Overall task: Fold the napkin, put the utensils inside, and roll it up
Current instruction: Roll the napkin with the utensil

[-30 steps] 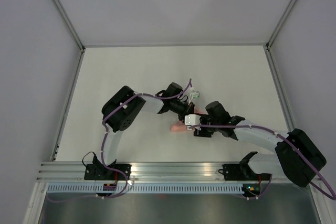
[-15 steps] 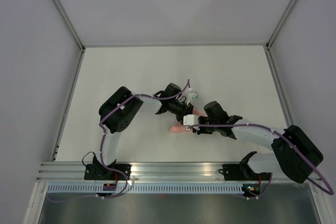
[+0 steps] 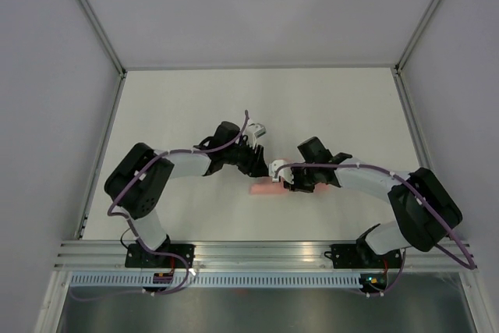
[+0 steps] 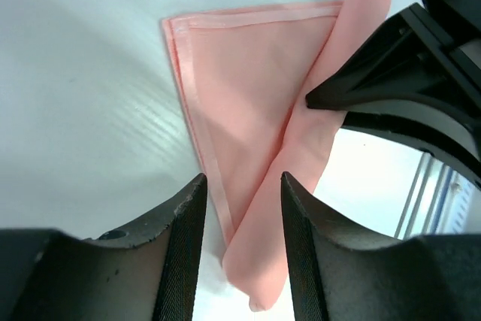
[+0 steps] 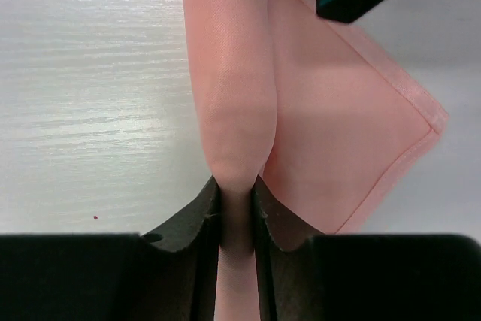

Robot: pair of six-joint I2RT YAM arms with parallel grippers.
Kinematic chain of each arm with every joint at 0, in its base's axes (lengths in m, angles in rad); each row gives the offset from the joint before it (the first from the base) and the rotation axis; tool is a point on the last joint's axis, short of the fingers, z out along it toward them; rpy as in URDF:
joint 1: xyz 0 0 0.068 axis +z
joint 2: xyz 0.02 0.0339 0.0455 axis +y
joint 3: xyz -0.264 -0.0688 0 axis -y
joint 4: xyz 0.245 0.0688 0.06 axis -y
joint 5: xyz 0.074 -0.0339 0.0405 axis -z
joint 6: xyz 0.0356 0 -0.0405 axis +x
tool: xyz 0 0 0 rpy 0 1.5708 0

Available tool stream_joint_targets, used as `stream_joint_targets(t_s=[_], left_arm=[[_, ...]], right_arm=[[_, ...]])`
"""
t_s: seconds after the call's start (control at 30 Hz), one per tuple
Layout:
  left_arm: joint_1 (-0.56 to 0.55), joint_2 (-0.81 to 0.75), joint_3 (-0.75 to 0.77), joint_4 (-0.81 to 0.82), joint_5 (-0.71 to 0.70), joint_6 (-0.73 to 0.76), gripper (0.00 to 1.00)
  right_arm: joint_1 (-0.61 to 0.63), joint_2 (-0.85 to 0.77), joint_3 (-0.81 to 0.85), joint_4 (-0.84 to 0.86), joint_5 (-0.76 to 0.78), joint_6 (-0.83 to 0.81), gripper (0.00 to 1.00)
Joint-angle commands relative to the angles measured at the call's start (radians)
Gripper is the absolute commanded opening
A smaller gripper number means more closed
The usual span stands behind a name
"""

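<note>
1. A pale salmon-pink square cloth napkin (image 3: pixel 263 189) is lying on the white bench (image 3: pixel 195 107). It is sitting about midway between the left and right edges, nearer the near edge than the far one. Both arms are reaching in over it from either side.
2. In the wrist views the napkin is showing as a long soft roll. A flat triangular flap with a hemmed edge is spreading out beside the roll on the bench.
3. The right gripper (image 5: pixel 237 183) is clamping the roll partway along. Its two dark fingers are squeezing the cloth into a narrow waist between them.
4. The left gripper (image 4: pixel 242 178) is hanging over one end of the roll with its jaws standing apart. The roll and the edge of the flap are showing in the gap.
5. The left pads are possibly brushing the cloth, but the angle is too steep to tell.
6. The two grippers are working near each other, and the right one is filling the right side of the left wrist view.
7. The roll is hiding whatever is wrapped inside it.
</note>
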Motion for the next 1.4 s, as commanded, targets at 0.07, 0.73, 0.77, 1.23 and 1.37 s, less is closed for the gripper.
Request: stream_joint_targets(t_s=[0.07,0.73,0.77,1.23,1.37], left_arm=[[-0.004,-0.207,-0.156,0.222,-0.253,-0.028,0.48],[-0.434,-0.273,-0.298,0.402,-0.787,0.417,0.54],[-0.455,-0.256,-0.290,0.415,-0.796,0.444,0.54],[-0.552,-0.008,-0.149,0.457,-0.826,0.641,0.61],[-0.552,0.029,-0.135,0.440,-0.819,0.645,0.61]], right_arm=[[-0.075,0.128,0.145,-0.303,-0.157,-0.088,0.05],[-0.184,0.512,0.487,-0.633,-0.287,-0.208,0.06],[-0.185,0.520,0.491,-0.636,-0.287,-0.206,0.06],[-0.193,0.575,0.518,-0.640,-0.274,-0.189,0.06],[-0.194,0.584,0.518,-0.637,-0.273,-0.192,0.06]])
